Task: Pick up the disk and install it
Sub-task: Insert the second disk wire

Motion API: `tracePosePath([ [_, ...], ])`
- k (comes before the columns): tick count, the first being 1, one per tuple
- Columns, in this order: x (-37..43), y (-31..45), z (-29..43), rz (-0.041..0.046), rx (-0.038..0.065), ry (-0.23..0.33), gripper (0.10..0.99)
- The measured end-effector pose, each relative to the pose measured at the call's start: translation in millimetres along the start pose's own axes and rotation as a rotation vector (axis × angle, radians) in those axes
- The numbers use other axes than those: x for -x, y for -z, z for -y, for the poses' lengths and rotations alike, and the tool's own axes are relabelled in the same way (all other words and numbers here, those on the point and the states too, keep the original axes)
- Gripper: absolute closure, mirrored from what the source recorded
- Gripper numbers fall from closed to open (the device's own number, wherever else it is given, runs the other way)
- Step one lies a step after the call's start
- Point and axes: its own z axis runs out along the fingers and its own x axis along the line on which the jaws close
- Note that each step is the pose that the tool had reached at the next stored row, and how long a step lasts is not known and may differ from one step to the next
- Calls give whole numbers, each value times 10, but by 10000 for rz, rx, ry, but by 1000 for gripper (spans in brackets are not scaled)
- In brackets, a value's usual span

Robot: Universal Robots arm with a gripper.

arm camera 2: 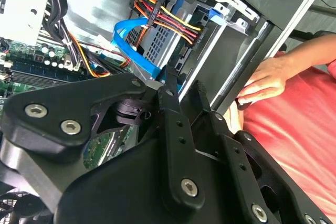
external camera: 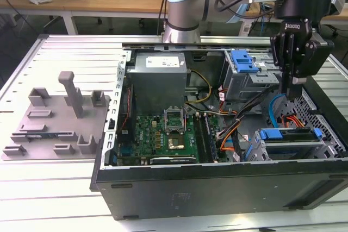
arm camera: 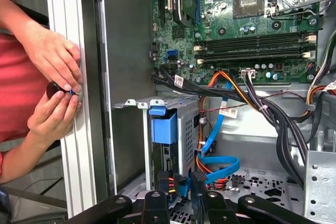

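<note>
Disk: the disk (external camera: 288, 134) sits flat in the lower drive cage (external camera: 326, 150) at the exterior view's right. Its blue rail faces up and it appears already seated in its bay.
Gripper: the gripper (external camera: 294, 92) hangs point-down inside the open computer case (external camera: 217, 188), above the case floor between the two drive cages and apart from the disk.
Fingers: narrowly spread in both wrist views and pinching nothing. Cables show through the gap.
Judgement: this posture suits an arm that is clear of the installed part.
Cables: a blue ribbon cable (arm camera: 218, 163) and an orange bundle (arm camera 2: 173, 22) lie below the gripper.
Fixture tray: the grey fixture tray (external camera: 54, 118) on the desk (external camera: 54, 188) carries no disk.
Person: a hand (arm camera: 55, 59) works a small dark knob (arm camera: 52, 88) at the desk rail outside the case wall.
</note>
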Motion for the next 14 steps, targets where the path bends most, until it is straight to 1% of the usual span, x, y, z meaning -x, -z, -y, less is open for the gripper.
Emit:
tracePosePath([
  [9, 7, -14, 3, 6, 5, 3, 780],
  [11, 7, -15, 18, 5, 31, 15, 780],
  [12, 9, -17, 42, 3, 62, 29, 780],
  [14, 11, -16, 50, -14, 81, 40, 780],
])
